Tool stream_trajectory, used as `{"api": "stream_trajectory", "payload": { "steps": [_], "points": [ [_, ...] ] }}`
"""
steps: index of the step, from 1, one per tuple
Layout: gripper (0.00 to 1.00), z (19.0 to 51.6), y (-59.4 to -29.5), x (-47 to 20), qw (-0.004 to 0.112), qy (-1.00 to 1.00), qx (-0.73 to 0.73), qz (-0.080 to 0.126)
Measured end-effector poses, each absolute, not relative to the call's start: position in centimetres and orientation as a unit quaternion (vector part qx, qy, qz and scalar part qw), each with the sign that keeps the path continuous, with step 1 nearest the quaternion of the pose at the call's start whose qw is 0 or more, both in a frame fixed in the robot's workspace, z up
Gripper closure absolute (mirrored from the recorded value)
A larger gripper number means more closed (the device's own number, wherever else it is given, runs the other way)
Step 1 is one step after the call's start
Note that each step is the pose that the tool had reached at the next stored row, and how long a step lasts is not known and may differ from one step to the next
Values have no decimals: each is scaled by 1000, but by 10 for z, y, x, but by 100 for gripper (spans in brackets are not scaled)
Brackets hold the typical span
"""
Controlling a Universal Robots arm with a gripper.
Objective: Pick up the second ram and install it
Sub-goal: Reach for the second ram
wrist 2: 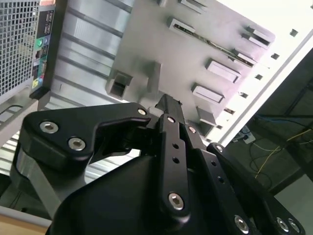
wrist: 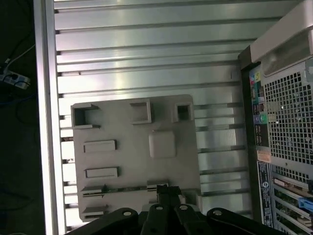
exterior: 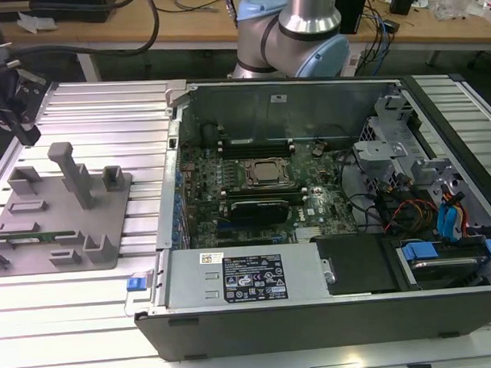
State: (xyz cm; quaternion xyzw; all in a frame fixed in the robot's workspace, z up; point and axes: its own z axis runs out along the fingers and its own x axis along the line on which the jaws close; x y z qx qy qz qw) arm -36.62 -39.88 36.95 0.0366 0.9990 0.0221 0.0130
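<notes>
The claw (wrist: 168,189) hung over the tray (wrist: 122,132); it was shut. The ram (wrist: 117,188) lay in its slot well below it, untouched. A skewed descent would likely hit the slot wall or grip the ram crooked.

The bench (exterior: 90,109) is shiny ribbed metal, the grey tray (exterior: 49,219) at nine o'clock from the computer case (exterior: 315,319) looks like dull smooth plastic, the case is dull grey metal, and the claw (wrist 2: 168,105) is dull black with shiny screws (wrist 2: 176,200).
</notes>
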Motion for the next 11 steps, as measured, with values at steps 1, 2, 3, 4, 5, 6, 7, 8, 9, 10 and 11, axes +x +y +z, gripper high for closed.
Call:
{"api": "stream_trajectory", "payload": {
  "steps": [1,2,3,4,5,6,7,8,9,10,11],
  "points": [
    [92,369,-399,-369,13,999,37,22],
    [92,367,-399,-374,13,999,37,22],
    [92,365,-399,-379,13,999,37,22],
    [92,364,-399,-382,13,999,37,22],
    [92,363,-399,-384,13,999,37,22],
    [92,362,-399,-386,13,999,37,22],
    [92,361,-399,-388,13,999,37,22],
    [92,360,-399,-390,13,999,37,22],
    [92,358,-399,-394,13,999,37,22],
    [92,358,-399,-395,13,999,37,22],
    [92,356,-399,-399,13,999,37,22]
  ]
}}
